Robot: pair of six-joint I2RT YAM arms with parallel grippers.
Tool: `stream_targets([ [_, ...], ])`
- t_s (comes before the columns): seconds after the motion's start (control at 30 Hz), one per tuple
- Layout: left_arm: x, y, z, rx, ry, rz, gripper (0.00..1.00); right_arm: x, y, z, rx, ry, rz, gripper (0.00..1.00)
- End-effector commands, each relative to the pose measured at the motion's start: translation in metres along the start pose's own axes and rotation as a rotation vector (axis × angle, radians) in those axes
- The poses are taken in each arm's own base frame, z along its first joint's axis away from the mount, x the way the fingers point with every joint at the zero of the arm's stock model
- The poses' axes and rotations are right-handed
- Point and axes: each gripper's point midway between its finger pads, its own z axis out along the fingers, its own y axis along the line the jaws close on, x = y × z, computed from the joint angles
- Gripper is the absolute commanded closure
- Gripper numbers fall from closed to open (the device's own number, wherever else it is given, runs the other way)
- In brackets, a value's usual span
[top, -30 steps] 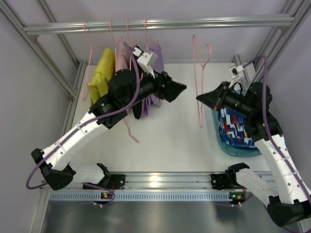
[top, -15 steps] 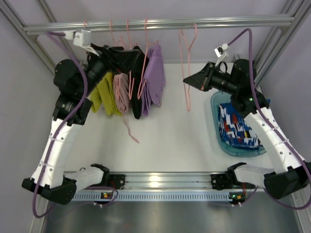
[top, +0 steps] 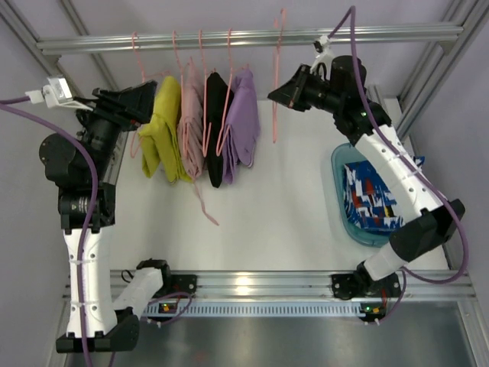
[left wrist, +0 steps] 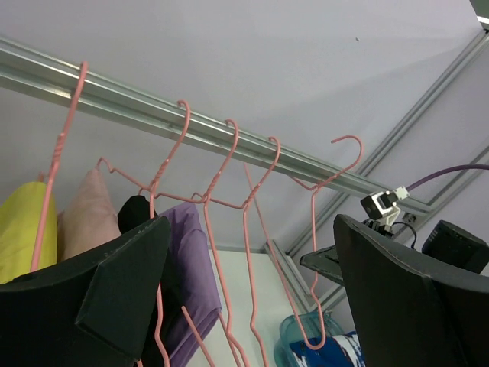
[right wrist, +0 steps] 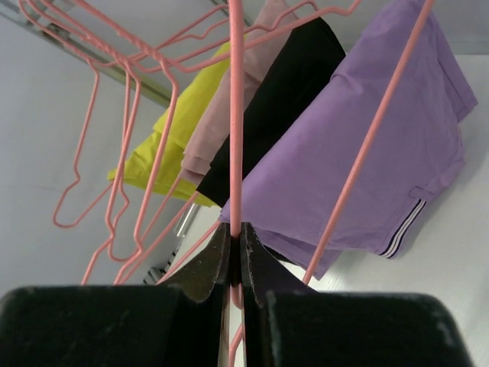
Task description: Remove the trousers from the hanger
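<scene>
right tool [right wrist: 236, 241] clamped on bare pink wire hanger [right wrist: 236, 115], now raised to far metal rail [top: 367, 34]; blue patterned trousers [top: 370, 200] lie in teal tub [top: 335, 172], right. left tool [top: 147, 103] apart, pulled back left. rehang looks next.

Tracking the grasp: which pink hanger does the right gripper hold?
The rightmost hanger, alone right of the purple garment; the right gripper pinches its wire.

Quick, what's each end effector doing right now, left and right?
Left end effector: open, holding nothing.
Right end effector: closed on a bare pink hanger.
</scene>
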Motion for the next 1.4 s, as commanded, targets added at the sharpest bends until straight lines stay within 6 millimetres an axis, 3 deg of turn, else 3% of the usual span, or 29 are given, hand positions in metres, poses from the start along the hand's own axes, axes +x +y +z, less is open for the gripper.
stream_targets([
  [0.0,-0.011,-0.007,-0.011,0.015,-0.039,-0.007,0.06,-0.009,0.023,0.010,-0.021,-0.027,-0.059,1.00],
  [0.17,-0.011,-0.003,-0.017,-0.008,-0.043,-0.013,0.06,0.006,0.031,0.031,-0.049,0.009,-0.065,1.00],
  [0.4,-0.008,0.002,-0.016,-0.026,-0.043,-0.040,0.07,0.028,0.011,0.041,0.001,0.053,-0.038,0.99],
  [0.43,-0.008,0.002,-0.017,-0.024,-0.043,-0.043,0.07,0.031,0.008,0.042,0.004,0.059,-0.035,0.88],
  [0.53,-0.007,0.003,-0.016,-0.024,-0.037,-0.046,0.07,0.032,0.008,0.039,0.005,0.060,-0.036,0.68],
  [0.8,0.002,0.010,-0.009,-0.029,-0.004,-0.054,0.09,0.016,0.008,-0.001,0.031,-0.003,-0.047,0.38],
  [1.0,0.013,0.018,0.001,-0.038,0.038,-0.095,0.10,-0.009,0.008,-0.059,0.091,-0.144,-0.110,0.15],
  [1.1,0.018,0.025,0.006,-0.058,0.050,-0.133,0.10,-0.015,0.022,-0.081,0.062,-0.193,-0.134,0.10],
  [1.17,0.019,0.027,0.010,-0.061,0.054,-0.152,0.11,-0.023,0.037,-0.092,0.025,-0.226,-0.144,0.01],
  [1.23,0.018,0.025,0.012,-0.047,0.048,-0.159,0.11,-0.035,0.055,-0.099,-0.026,-0.263,-0.161,0.01],
  [1.37,0.014,0.027,0.014,-0.056,0.033,-0.159,0.11,-0.051,0.078,-0.092,-0.094,-0.286,-0.142,0.01],
])
